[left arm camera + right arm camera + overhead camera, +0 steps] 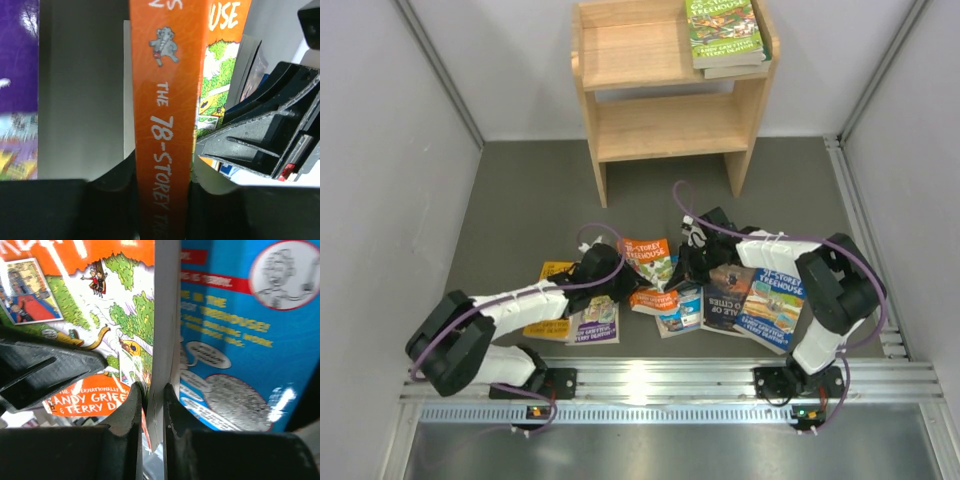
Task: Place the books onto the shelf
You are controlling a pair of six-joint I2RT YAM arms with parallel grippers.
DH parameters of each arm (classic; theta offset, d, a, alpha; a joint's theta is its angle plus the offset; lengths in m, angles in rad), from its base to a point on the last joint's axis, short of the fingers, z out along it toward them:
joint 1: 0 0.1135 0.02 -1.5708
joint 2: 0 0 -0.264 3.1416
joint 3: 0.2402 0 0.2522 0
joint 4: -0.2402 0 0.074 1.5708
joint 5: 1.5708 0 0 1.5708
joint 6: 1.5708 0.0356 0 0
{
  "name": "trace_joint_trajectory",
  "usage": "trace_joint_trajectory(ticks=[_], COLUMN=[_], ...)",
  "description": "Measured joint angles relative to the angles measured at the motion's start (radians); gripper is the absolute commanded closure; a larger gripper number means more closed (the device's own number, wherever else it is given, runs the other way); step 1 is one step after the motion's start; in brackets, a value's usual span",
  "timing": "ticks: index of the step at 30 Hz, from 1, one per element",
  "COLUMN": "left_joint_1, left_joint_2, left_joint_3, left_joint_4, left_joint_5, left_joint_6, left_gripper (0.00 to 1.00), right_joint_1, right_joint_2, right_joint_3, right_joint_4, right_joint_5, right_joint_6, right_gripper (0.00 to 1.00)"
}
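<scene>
Down by the arm bases, loose books lie flat on the tabletop (520, 200): a purple book (595, 325) on the left, a dark book (727, 290) and a blue book (770, 300) on the right.

Just beyond them, both arms meet over the orange book (167, 100). The left claw (161, 190) is clamped narrow across its spine, one finger on each side of the lettering. The right claw (152, 410) is pinched almost closed on a white page edge. The orange cover runs along one side of it, so it looks like the same book, held at opposite edges. A blue cover shows on the other side, and I can't tell whose it is.

Now for the lift. Both claws should rise together and stay level, neither pulling apart nor pushing in, or this thin paperback will buckle. The page-edge grip looks the weaker one. Pages could fan or slip, so slow and steady.

Farther back, across bare tabletop, stands the shelf (630, 50). Green books (725, 35) are already stacked on the right of its top tier. The open left side looks like the landing spot, and the book must clear the raised rim.
</scene>
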Motion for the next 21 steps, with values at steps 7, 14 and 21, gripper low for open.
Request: trace_joint_trajectory(ticks=[7, 14, 21], left_joint_1=[0.002, 0.015, 0.024], left_joint_2=[-0.098, -0.113, -0.082], left_joint_3=[0.198, 0.443, 0.745], left_joint_4=[-0.34, -0.457, -0.501], left_joint_5=[-0.073, -0.111, -0.104], left_joint_6=[0.101, 0.212, 0.293], left_gripper=[1.0, 1.0, 1.0], right_joint_1=[0.0, -0.003, -0.077], right_joint_2=[-0.026, -0.145, -0.323], right_joint_3=[0.098, 0.261, 0.427], right_joint_4=[-0.05, -0.169, -0.243], right_joint_5=[-0.054, -0.009, 0.012], right_joint_6=[0.007, 0.029, 0.076], right_gripper=[0.95, 0.0, 0.0])
